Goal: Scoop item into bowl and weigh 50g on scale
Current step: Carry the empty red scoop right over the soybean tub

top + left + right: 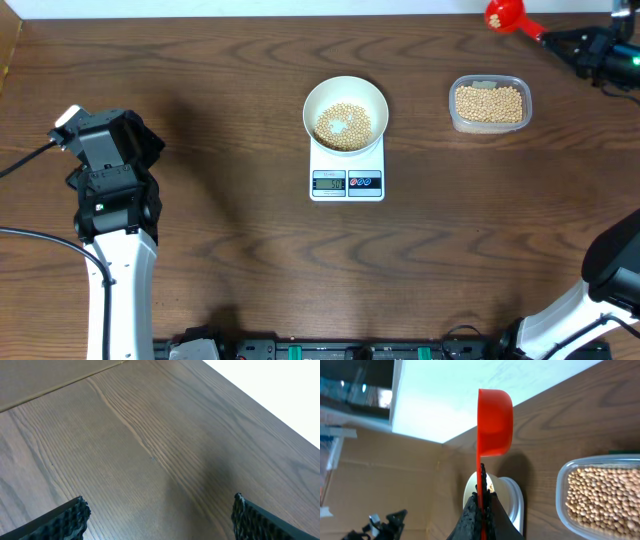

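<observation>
The white bowl (318, 95) stands on the small white scale (347, 183) at mid-table, with a layer of tan beans (343, 125) in it. More beans fill a clear tub (489, 103) to its right. At the far right back, my right gripper (552, 40) is shut on the handle of a red scoop (505, 14) with a few beans in it. In the right wrist view the scoop (494, 422) stands on edge above the gripper (481, 502), with the bowl (470, 487) and the tub (602, 497) beyond. My left gripper (160, 516) is open over bare wood.
The left arm (110, 170) stands at the table's left side, far from the scale. The table's back edge runs just behind the scoop. Cardboard-coloured flooring and clutter lie past the edge in the right wrist view.
</observation>
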`<action>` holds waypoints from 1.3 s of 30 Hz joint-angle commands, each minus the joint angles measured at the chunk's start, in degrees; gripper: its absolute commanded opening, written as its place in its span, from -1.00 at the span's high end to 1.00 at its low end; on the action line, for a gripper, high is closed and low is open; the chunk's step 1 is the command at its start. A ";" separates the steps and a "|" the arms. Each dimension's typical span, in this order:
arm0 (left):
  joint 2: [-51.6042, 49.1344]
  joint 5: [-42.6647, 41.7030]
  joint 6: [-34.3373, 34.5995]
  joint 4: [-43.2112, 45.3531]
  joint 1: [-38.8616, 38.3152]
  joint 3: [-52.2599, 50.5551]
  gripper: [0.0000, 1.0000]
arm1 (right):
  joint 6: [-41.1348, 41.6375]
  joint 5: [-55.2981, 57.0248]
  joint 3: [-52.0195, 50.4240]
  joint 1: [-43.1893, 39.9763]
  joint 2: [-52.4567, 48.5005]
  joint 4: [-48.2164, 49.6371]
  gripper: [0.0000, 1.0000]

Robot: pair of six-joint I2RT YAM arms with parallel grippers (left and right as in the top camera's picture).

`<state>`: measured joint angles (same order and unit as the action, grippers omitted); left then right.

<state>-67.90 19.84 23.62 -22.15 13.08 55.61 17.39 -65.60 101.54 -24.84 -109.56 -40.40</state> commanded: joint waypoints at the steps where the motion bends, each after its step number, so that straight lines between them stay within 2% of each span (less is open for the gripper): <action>1: -0.37 0.81 0.07 -0.09 0.24 0.00 -0.86 | 3.91 -0.63 0.57 -1.16 1.68 0.39 0.98; 11: -0.37 0.81 0.07 -0.09 0.24 0.00 -0.86 | 3.43 2.51 0.57 -1.46 1.68 0.52 0.98; 14: -0.37 0.81 0.07 -0.09 0.24 0.00 -0.86 | 0.11 2.47 0.57 -2.12 1.68 -1.29 0.98; 16: -0.37 0.81 0.07 -0.09 0.24 0.00 -0.86 | -5.22 2.91 0.57 -2.91 1.68 -5.33 0.98; 23: -0.37 0.81 0.07 -0.09 0.24 0.00 -0.86 | -22.86 22.40 0.57 -3.58 1.68 -24.52 0.97; 28: -0.37 0.81 0.07 -0.09 0.24 0.00 -0.86 | -30.40 24.11 0.57 -0.94 1.68 -25.46 0.97; 31: -0.37 0.81 0.07 -0.09 0.24 0.00 -0.86 | -32.70 29.11 0.57 2.16 1.68 -25.46 0.98; 39: -0.37 0.81 0.07 -0.09 0.24 0.00 -0.86 | -32.87 47.28 0.57 11.56 1.66 -23.34 0.98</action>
<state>-67.90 19.84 23.62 -22.15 13.08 55.61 -13.52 -27.90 101.62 -15.84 -109.54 -64.38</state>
